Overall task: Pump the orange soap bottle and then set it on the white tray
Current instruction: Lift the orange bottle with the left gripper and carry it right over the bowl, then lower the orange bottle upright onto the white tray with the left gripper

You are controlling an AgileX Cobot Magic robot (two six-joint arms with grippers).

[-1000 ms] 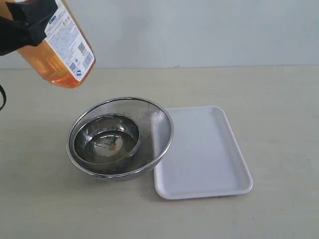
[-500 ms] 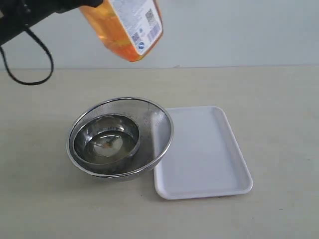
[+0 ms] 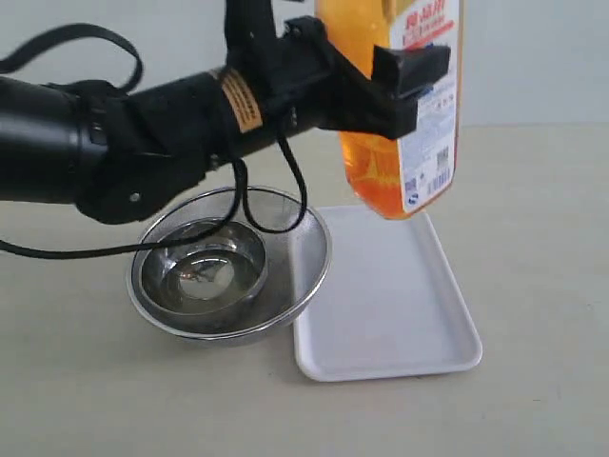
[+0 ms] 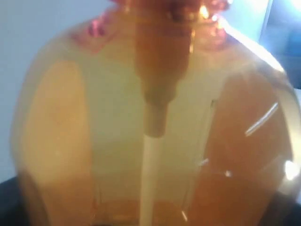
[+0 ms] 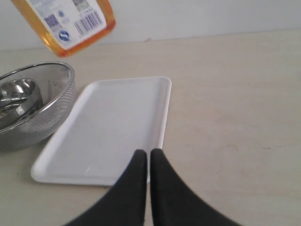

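Beige tabletop (image 3: 542,190) under white tray (image 3: 381,305), pale grey wall (image 3: 542,57) behind.

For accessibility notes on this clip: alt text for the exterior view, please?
A black robot arm from the left holds an orange soap bottle roughly upright in the air with its fingers, near the far end of a white tray on a beige table. Left of the tray sits a steel mesh strainer with a smaller steel bowl inside.

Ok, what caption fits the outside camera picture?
The left gripper holds the orange soap bottle in the air, near the white tray.
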